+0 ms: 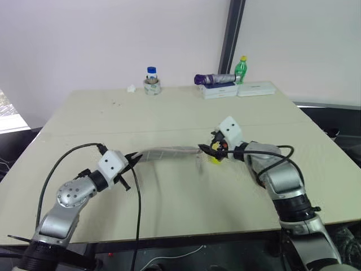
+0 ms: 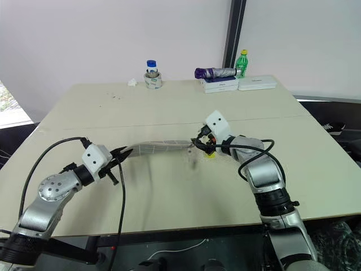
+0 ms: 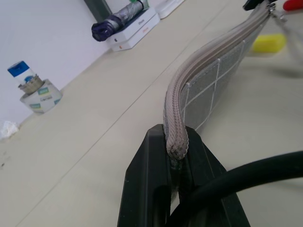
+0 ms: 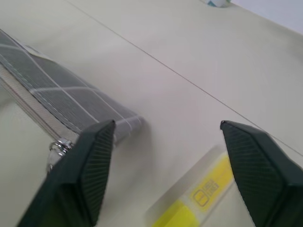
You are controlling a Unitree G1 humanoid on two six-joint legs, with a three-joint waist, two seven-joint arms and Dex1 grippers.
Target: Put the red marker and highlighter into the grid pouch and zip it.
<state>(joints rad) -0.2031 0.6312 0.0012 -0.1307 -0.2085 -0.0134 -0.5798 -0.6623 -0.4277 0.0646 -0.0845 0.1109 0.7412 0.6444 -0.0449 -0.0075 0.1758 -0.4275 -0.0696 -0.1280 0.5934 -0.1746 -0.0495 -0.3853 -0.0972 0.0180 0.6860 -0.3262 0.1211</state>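
Nearest the head camera, the left gripper (image 1: 133, 160) was pinched tight on one end of the flat grey fabric grid pouch with white grid lines (image 1: 169, 152). The left wrist view showed the black fingers (image 3: 142, 189) clamped on the zipper edge. The pouch was lifted off the beige table (image 1: 169, 113), arching between the two arms, zipper side up.

The right gripper (image 1: 216, 150) sat at the pouch's far end, its fingers (image 4: 85, 170) spread wide, holding nothing. The metal zipper pull (image 4: 59, 149) hung just beside one finger. The short yellow highlighter (image 4: 199, 198) lay on the table below that gripper, outside the pouch. A red tip (image 3: 293, 4) showed near the pouch's far end; could not tell whether it was the marker.
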